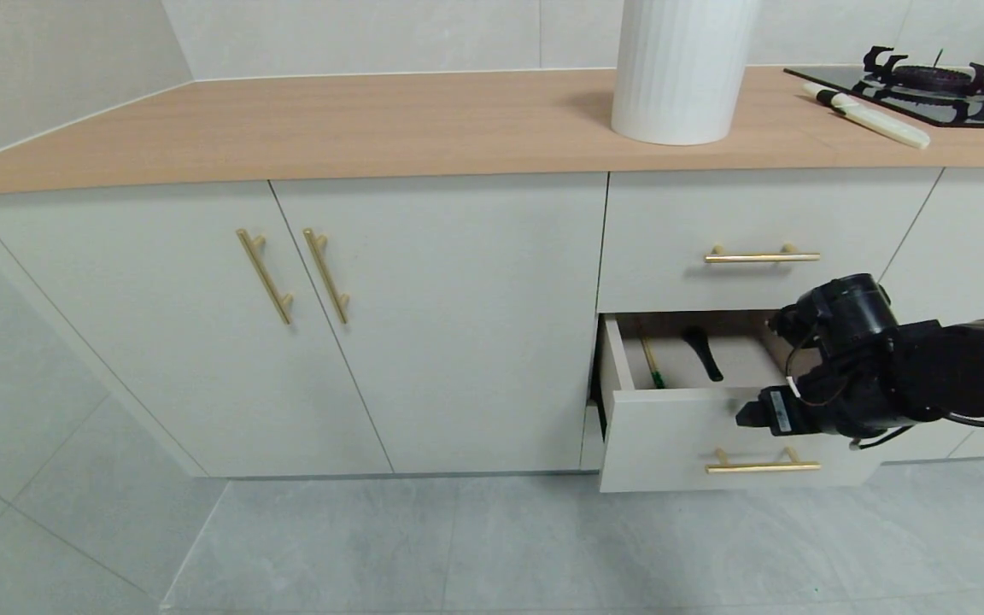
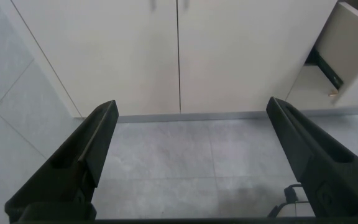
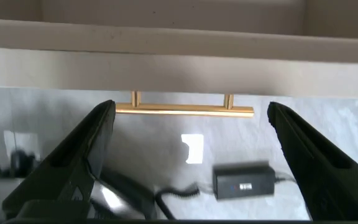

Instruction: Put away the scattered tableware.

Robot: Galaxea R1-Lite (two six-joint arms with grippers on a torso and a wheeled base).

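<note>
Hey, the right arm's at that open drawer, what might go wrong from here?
The right gripper is open at the gold handle of the open drawer; a grab that is off line may slip off the thin bar. The black spoon and green-handled utensil lie loose inside, so a hard shove could slide them about. A white knife lies on the countertop; shutting now would probably leave it out.
</note>
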